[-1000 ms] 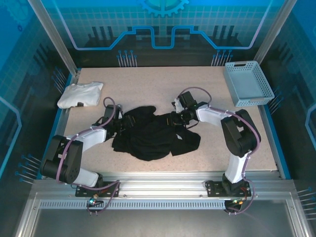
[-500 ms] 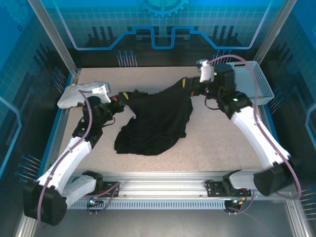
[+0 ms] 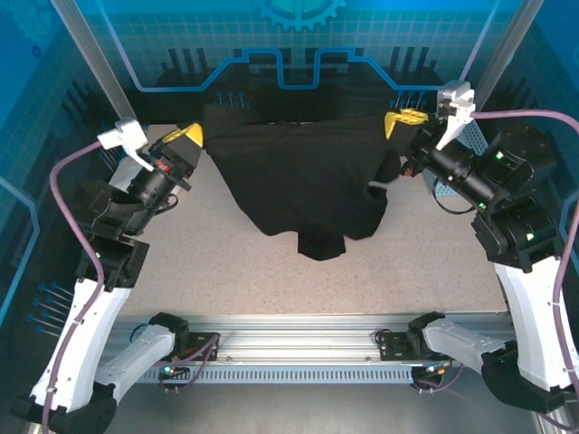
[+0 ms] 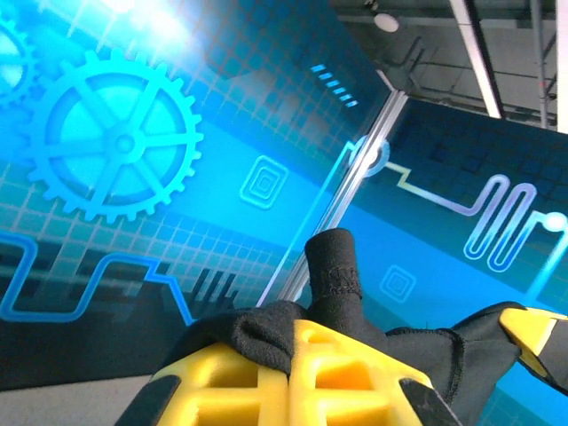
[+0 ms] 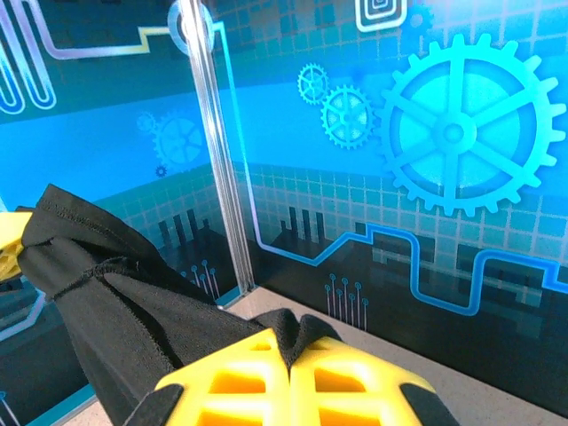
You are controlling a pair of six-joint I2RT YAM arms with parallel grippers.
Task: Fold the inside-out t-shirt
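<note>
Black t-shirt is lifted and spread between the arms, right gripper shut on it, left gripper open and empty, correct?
No. The left gripper is shut on the t-shirt too; the left wrist view shows black cloth pinched in it. The rest stands.

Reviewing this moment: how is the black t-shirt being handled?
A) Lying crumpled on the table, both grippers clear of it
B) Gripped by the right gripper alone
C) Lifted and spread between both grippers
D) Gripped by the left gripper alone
C: the left gripper and the right gripper are each shut on an upper end of the t-shirt, which hangs spread between them above the table.
</note>
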